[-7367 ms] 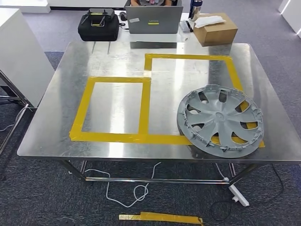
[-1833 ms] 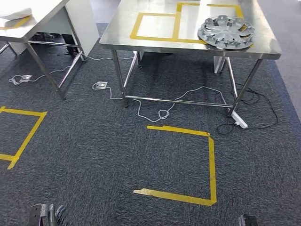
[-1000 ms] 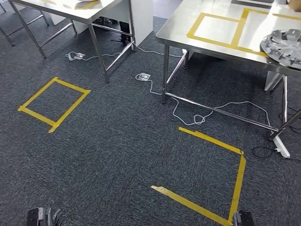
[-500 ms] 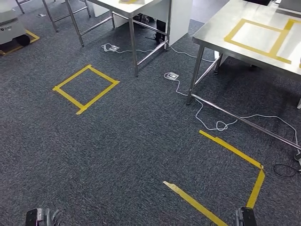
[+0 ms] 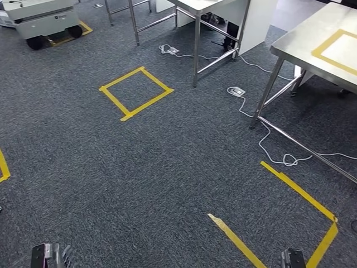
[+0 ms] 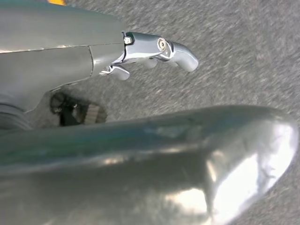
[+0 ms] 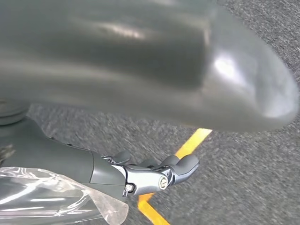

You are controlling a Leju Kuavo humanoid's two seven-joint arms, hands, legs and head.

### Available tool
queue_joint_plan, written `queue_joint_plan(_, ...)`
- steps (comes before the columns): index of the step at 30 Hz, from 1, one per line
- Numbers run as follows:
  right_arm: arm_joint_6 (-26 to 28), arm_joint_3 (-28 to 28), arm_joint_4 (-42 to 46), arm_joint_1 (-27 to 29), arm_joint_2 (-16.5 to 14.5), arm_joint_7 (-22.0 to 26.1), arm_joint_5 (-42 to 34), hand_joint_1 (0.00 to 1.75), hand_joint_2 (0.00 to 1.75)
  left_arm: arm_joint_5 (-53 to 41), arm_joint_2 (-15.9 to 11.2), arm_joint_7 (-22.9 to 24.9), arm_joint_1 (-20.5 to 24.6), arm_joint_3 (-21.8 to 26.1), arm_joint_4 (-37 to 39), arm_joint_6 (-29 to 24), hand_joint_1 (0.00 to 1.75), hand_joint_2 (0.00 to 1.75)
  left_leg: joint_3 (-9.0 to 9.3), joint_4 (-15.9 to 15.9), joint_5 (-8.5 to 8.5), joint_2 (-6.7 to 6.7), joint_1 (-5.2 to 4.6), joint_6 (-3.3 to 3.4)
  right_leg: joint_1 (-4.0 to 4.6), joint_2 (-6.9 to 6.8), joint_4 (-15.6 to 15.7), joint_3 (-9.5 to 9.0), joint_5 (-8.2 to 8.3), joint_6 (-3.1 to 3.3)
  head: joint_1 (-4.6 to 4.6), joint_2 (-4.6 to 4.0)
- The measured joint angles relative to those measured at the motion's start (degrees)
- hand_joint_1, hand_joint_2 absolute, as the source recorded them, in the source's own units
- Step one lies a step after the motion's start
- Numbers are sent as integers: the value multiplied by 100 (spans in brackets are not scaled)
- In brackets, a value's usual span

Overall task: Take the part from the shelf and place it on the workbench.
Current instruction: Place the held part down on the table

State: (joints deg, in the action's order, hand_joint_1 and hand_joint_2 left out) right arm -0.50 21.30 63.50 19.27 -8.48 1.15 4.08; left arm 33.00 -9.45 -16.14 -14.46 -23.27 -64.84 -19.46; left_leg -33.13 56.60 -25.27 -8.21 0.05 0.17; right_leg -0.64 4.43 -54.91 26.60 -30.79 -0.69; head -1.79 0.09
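The steel workbench (image 5: 318,49) with its yellow tape frame stands at the far right edge of the head view. Both arms hang at my sides over dark grey carpet. In the left wrist view my left hand (image 6: 106,61) holds nothing, its fingers (image 6: 166,47) stretched out straight and apart from the thick thumb (image 6: 212,159). My right hand (image 7: 106,173) is the same, with empty straight fingers (image 7: 176,166) above a strip of yellow floor tape (image 7: 191,143). The ends of my left arm (image 5: 46,258) and right arm (image 5: 293,259) peek in at the bottom of the head view.
A yellow tape square (image 5: 135,92) marks the carpet ahead. A larger tape outline (image 5: 303,195) lies at the right. A second table's steel legs (image 5: 196,50) stand at the back, a grey wheeled cart (image 5: 42,19) at the far left. White cables (image 5: 273,151) trail under the workbench.
The whole picture has swung: the camera has backed off and turned left, so the workbench slid to the right edge and the grey wheel cover on it left the picture.
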Motion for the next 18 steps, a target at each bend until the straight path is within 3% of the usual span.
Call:
queue_joint_plan(2,32,-89,33,9,26,-7,-50,0,0,1,3,5,-7,-4,7,-1,0,0,-161,316,-218,245,-3,-47,-15,-192,36,-23,48,72,37,0)
queue_joint_plan(4,74,-160,54,50,55,-25,-117,0,0,2,9,7,29,-7,14,-1,0,0,-464,1013,-632,600,8,-92,-1,-404,41,3,56,100,70,0)
queue_joint_plan(5,104,-196,58,78,74,-36,-160,0,0,2,11,7,43,-7,19,-1,0,0,-600,1356,-784,686,24,-116,7,-522,38,20,48,102,72,0)
queue_joint_plan(6,134,-233,60,98,92,-46,-201,0,0,2,12,7,42,-7,23,-1,0,0,-664,1558,-845,730,39,-132,12,-624,37,33,39,102,72,0)
queue_joint_plan(7,161,-276,64,108,111,-52,-240,0,0,2,13,7,34,-9,26,-1,0,0,-626,1562,-809,768,54,-146,14,-729,36,43,29,98,73,0)
queue_joint_plan(9,202,-358,79,109,142,-59,-302,0,0,3,11,7,26,-9,30,-1,0,0,-245,968,-523,878,71,-151,14,-889,35,27,9,73,76,0)
queue_joint_plan(11,230,-429,102,117,169,-62,-339,0,0,3,9,6,46,-7,30,0,0,0,170,257,-313,1106,49,-117,41,-1037,19,4,-28,8,68,0)
queue_joint_plan(13,241,-476,123,114,196,-65,-352,0,0,3,10,4,52,-8,32,2,0,0,282,9,-288,1184,8,-48,61,-1159,5,-33,-55,-69,39,0)
queue_joint_plan(14,247,-499,138,105,207,-66,-361,0,0,4,10,3,41,-9,34,3,0,0,260,5,-278,1113,-1,-3,54,-1213,6,-59,-60,-104,26,0)
queue_joint_plan(15,257,-523,155,97,217,-67,-373,0,0,5,10,3,24,-9,36,3,0,0,251,-9,-265,1060,-1,34,40,-1188,-7,-68,-86,-137,22,0)
queue_joint_plan(16,267,-553,171,95,224,-66,-392,0,0,7,9,2,16,-8,38,3,0,0,245,-27,-246,1003,3,73,25,-1073,-77,-45,-153,-165,15,0)
queue_joint_plan(18,302,-607,187,117,248,-73,-440,0,0,7,10,1,39,-7,40,7,0,0,239,-53,-213,887,21,135,3,-704,-593,217,-460,-198,-8,0)
